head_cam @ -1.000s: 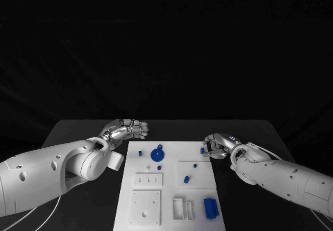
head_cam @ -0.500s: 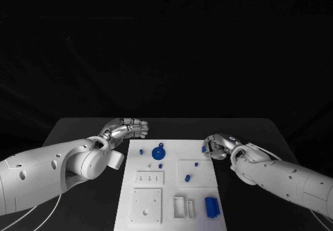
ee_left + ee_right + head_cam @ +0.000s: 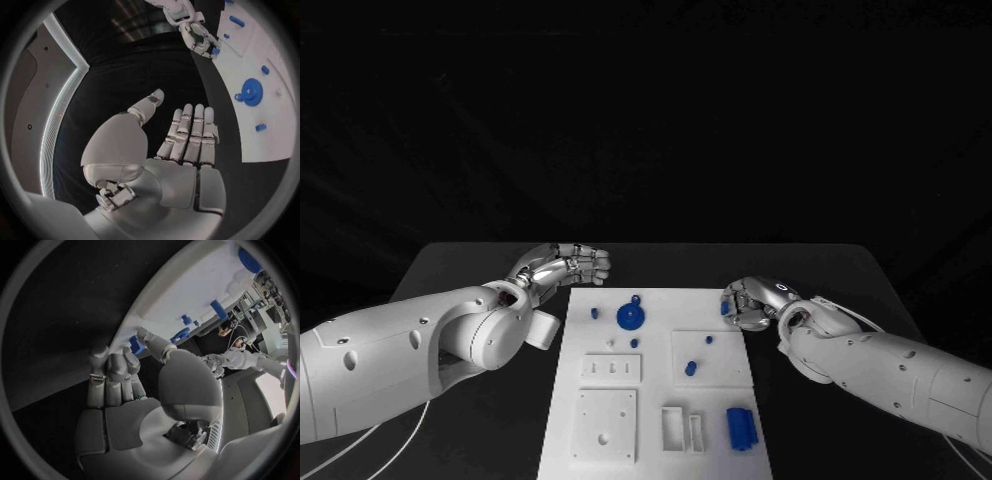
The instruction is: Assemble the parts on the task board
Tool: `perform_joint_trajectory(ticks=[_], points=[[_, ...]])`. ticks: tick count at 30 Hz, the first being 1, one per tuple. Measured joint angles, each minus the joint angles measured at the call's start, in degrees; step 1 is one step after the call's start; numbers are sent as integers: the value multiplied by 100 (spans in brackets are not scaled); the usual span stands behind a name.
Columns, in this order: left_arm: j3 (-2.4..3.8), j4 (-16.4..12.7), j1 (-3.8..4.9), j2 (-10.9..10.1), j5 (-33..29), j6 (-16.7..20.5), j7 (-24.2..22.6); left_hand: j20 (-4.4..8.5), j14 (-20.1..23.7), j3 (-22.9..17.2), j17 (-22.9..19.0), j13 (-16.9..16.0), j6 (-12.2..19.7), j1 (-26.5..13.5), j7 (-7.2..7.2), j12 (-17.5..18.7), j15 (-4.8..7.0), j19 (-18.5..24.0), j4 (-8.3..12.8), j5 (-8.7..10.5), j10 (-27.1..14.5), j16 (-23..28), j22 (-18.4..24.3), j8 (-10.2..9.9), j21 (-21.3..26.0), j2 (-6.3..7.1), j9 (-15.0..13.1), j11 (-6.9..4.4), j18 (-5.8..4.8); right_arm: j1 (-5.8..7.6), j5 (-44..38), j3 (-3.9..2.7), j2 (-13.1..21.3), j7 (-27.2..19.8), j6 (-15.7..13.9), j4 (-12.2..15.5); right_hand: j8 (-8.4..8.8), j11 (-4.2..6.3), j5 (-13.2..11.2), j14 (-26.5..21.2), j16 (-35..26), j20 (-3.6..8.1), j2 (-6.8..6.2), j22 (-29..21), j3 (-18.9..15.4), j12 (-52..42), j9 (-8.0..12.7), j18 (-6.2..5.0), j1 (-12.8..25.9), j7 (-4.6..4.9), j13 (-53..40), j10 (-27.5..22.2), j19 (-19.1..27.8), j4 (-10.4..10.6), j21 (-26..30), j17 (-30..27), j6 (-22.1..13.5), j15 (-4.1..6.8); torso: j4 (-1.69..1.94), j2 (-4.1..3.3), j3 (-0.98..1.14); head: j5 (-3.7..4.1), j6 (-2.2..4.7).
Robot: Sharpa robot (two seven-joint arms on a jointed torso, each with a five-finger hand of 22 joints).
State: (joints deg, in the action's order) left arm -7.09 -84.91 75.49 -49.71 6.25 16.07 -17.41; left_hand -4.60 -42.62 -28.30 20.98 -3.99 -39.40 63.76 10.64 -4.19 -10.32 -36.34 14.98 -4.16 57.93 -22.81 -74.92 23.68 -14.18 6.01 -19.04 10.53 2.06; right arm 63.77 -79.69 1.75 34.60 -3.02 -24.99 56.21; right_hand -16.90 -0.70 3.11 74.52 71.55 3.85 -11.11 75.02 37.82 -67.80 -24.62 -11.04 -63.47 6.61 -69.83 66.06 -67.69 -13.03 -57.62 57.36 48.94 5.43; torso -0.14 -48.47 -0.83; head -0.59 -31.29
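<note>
Blue part (image 3: 726,309) between right hand's still-open fingers at task board (image 3: 661,400) edge; left hand (image 3: 567,267) empty, fingers extended.

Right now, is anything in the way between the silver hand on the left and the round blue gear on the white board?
Nothing visible: only bare board lies between the left hand and the blue gear on the white task board.

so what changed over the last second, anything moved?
Barely anything. The right hand has its still-open fingers around a small blue part at the task board's far right edge, as before. The left hand hovers empty off the far left corner, unmoved. The blue gear and other parts stayed put.
</note>
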Motion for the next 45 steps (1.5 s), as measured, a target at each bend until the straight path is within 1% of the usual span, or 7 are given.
perform_joint_trajectory(ticks=[4, 10, 17, 33, 36, 40, 45], points=[[0, 6, 0, 5, 0, -2, 1, 0, 0, 0, 0, 0, 0, 0, 0, 0, 0, 0, 0, 0, 0, 0, 0, 0, 0, 0, 0, 0, 0, 0, 0, 1, -8, -3, 1, 2, -1, 9, 0, 0, 0, -1, 35, 0, 23, 0, -3, 0, 35, 25, 0, 10, 0, 23, 0, 6, 27, 0, 0, 2, 0, -5, 11], [1, 13, 0, 12, 0, -2, 2, 0, 0, 0, 0, 0, 0, 0, 0, 0, 0, 0, 0, 0, 0, 0, 1, 0, 0, 0, 0, 0, -1, 0, 0, 1, -34, -7, 1, -1, -22, 10, 0, 0, 0, -9, 65, 0, 46, 0, -19, 0, 65, -6, 0, 10, -8, 46, 0, 12, 65, 41, 1, 2, -2, -18, 15], [-1, 25, -1, 21, 0, -2, 2, 0, 0, 0, 0, 0, 0, 0, 0, 0, 0, 0, 0, 0, 0, 0, 1, 0, 0, 0, 0, 0, 0, -1, 0, 1, -43, -14, -2, -10, -126, 20, 0, 1, 0, -9, 65, 0, 100, 1, -60, -1, 65, 5, 1, 21, -8, 51, 0, 22, 202, 42, 0, 2, -2, -20, -1], [0, 28, -1, 17, 0, -2, 4, 0, 0, 0, 0, 0, 0, 0, 0, 0, 0, 0, 0, 0, 0, 0, -2, 0, 0, 0, 0, 0, -1, -2, -14, 1, -48, -18, -18, -5, -294, 47, 0, 1, -23, -11, 269, 0, 267, 1, -123, -1, 73, -162, 2, 33, -8, 15, 0, 47, 436, 41, 1, -2, 6, -19, -5], [0, 29, -1, 16, 0, -2, 4, 0, 0, 0, 0, 0, 0, 0, 0, 0, 0, 0, 0, 0, 0, 0, -2, 0, 0, 0, 0, 0, -1, -2, -21, 1, -48, -16, -44, -5, -302, 73, 0, 3, -29, -13, 310, 0, 299, 1, -128, 0, 94, -185, 2, 7, -6, 15, 0, 51, 602, 42, 0, -2, 9, -19, -5], [0, 29, -1, 15, 0, -2, 4, 0, 0, 0, 0, 0, 0, 0, 0, 0, 0, 0, 0, 0, 0, 0, -2, 0, 0, 0, 0, 0, -1, -2, -41, 1, -49, -7, -127, 7, -356, 81, 0, -2, -45, -20, 384, 0, 314, 1, -132, -1, 126, -190, -3, 16, 1, 30, 0, 58, 610, 84, -1, -3, 12, -19, -5], [1, 24, -1, 14, 0, -6, 7, 0, 0, 0, 0, 0, 0, 0, 0, 0, 0, 0, 0, 0, 0, 0, -1, 0, 0, 0, 0, 0, -1, -2, -76, 1, -32, 7, -242, 69, -386, 104, -1, 11, -45, -20, 409, 0, 339, 1, -165, -2, 127, -243, -20, 39, 1, 5, -23, 65, 668, 113, -2, -6, 13, -22, -7]])
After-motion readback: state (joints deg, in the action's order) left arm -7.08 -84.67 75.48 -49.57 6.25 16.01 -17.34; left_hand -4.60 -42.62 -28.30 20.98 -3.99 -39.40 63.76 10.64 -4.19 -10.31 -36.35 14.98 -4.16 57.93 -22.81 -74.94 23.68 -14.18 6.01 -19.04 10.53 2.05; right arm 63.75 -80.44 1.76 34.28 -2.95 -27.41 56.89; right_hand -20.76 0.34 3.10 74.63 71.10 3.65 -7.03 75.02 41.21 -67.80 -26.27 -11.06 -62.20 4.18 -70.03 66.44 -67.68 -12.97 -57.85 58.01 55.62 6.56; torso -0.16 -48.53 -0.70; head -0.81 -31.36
